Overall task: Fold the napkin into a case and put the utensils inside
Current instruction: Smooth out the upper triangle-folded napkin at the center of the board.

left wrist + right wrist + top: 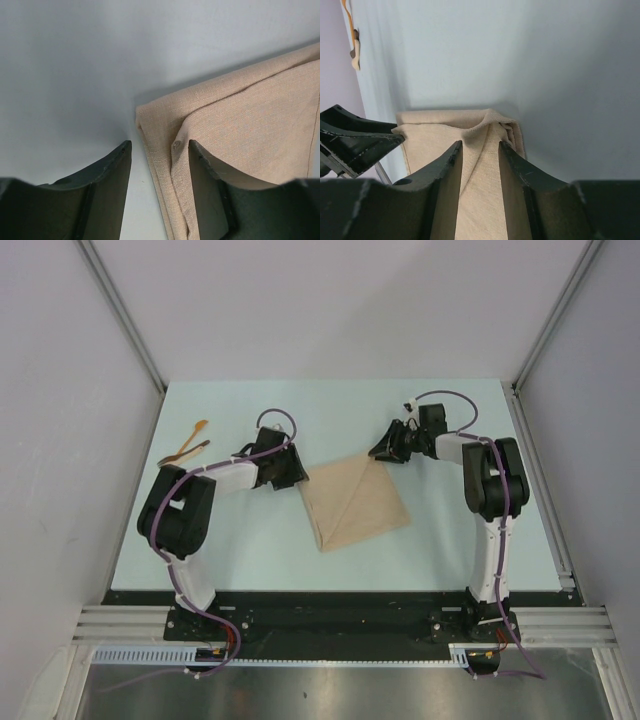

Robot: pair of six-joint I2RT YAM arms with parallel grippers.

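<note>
- Two napkin (pixel 355 502) corners are to be pinched through all layers.
- Left gripper (pixel 160 147) is spread astride one; the right gripper (pixel 478 145) is part open astride the other.

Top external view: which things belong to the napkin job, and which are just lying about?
Job:
- napkin, partly folded
- utensils, far left on the table
- left gripper and right gripper, each at a napkin corner

Not the job:
- table
- purple cables on the arms
- metal rail at the near edge
</note>
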